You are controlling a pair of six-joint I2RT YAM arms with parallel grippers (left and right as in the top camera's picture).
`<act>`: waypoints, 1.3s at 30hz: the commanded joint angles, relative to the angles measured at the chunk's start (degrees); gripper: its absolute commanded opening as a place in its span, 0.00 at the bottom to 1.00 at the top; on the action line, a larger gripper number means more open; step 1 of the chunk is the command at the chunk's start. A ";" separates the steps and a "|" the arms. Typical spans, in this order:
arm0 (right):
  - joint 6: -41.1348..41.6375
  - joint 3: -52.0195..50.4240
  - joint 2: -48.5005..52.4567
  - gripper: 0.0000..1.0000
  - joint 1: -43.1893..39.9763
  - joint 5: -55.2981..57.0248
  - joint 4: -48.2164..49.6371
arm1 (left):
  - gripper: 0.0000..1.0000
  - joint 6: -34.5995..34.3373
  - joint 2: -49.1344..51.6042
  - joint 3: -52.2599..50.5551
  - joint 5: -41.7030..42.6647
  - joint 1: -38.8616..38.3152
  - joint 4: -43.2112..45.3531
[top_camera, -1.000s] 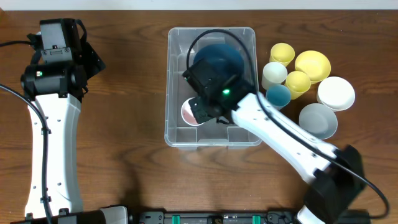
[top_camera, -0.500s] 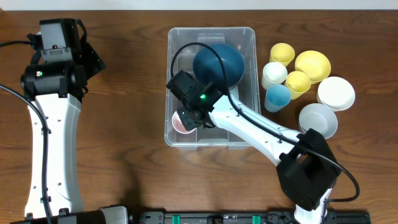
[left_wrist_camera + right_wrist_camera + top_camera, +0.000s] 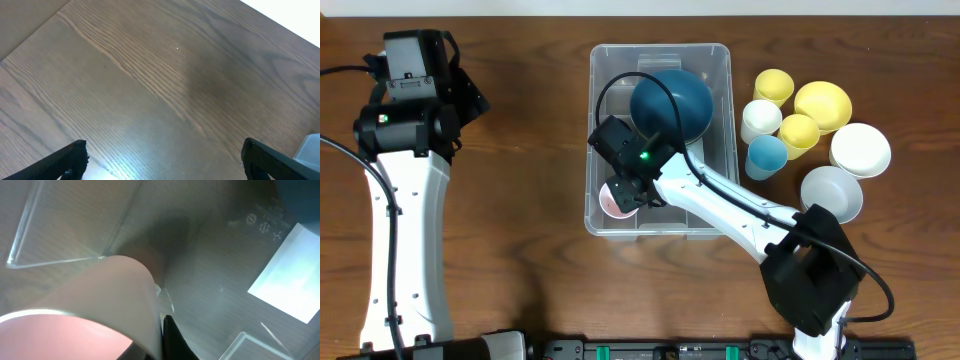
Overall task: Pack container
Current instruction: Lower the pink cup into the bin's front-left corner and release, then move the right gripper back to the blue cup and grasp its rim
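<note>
Right gripper [image 3: 621, 194] is down inside the container [image 3: 660, 47], at its near-left corner, jaws clamped on the wall of a small pink cup [image 3: 611, 203]. In the right wrist view 1 dark finger [image 3: 170, 336] lies flat against the outside of the cup; the other finger is inside it. The container, a clear plastic bin, stands at the middle of the wooden table [image 3: 150, 75] and encloses these jaws on all sides. Its white label [image 3: 287, 287] shows on the base just beyond them. A dark teal bowl [image 3: 671, 100] sits in the far half of the bin, behind the jaws and apart from the pink cup. Outside the bin, well to the right of the jaws, 7 vessels stand grouped: 3 yellow, 2 white, 1 blue cup [image 3: 766, 156] and 1 grey bowl [image 3: 831, 193]. Left gripper [image 3: 167, 164] hangs over bare table, well to the left of the bin, jaws spread wide with nothing between them.
</note>
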 commanded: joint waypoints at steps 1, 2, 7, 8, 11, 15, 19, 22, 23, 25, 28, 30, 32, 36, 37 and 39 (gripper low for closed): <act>-0.20 0.66 0.33 0.10 0.33 0.81 -0.02 | 0.98 -0.31 -0.09 0.96 -1.18 0.24 -0.15; -0.20 0.66 0.33 0.11 0.33 0.81 -0.02 | 0.98 -0.31 -0.09 0.96 -1.18 0.24 -0.15; -0.39 0.66 0.33 0.13 0.33 0.81 -0.04 | 0.98 -0.31 -0.09 0.96 -1.18 0.24 -0.15; -0.46 0.66 0.33 0.17 0.33 0.83 -0.02 | 0.98 -0.31 -0.09 0.96 -1.18 0.24 -0.15; -2.08 0.70 0.26 0.20 0.20 1.36 0.39 | 0.98 -0.31 -0.09 0.96 -1.18 0.24 -0.15; -2.82 3.02 -1.51 0.22 -1.11 1.66 -0.81 | 0.98 -0.31 -0.09 0.96 -1.18 0.24 -0.15; -3.85 7.89 -5.40 0.27 -3.63 2.16 -4.24 | 0.98 -0.31 -0.09 0.96 -1.18 0.24 -0.15; -3.87 10.97 -9.20 0.27 -6.16 2.78 -7.48 | 0.98 -0.31 -0.09 0.96 -1.18 0.24 -0.17; -3.87 11.56 -10.51 0.27 -7.04 3.02 -8.44 | 0.98 -0.31 -0.09 0.96 -1.18 0.24 -0.17; -3.82 12.20 -13.99 0.29 -9.29 4.44 -10.69 | 0.98 -0.31 -0.09 0.96 -1.18 0.24 -0.15; -3.78 12.17 -19.08 0.40 -13.31 7.21 -15.32 | 0.98 -0.31 -0.09 0.96 -1.18 0.24 -0.15; -3.76 12.17 -21.84 0.51 -16.55 9.03 -18.82 | 0.98 -0.31 -0.09 0.96 -1.18 0.24 -0.17; -3.76 12.17 -23.96 0.55 -20.17 10.54 -22.03 | 0.98 -0.31 -0.09 0.96 -1.18 0.24 -0.17; -3.69 12.15 -26.69 0.59 -29.49 12.17 -27.15 | 0.98 -0.31 -0.09 0.96 -1.18 0.24 -0.15; -3.56 12.15 -27.02 0.64 -32.24 12.13 -27.78 | 0.98 -0.31 -0.09 0.96 -1.18 0.24 -0.17; -3.34 12.13 -27.15 0.78 -37.48 10.99 -28.37 | 0.98 -0.31 -0.09 0.96 -1.18 0.24 -0.17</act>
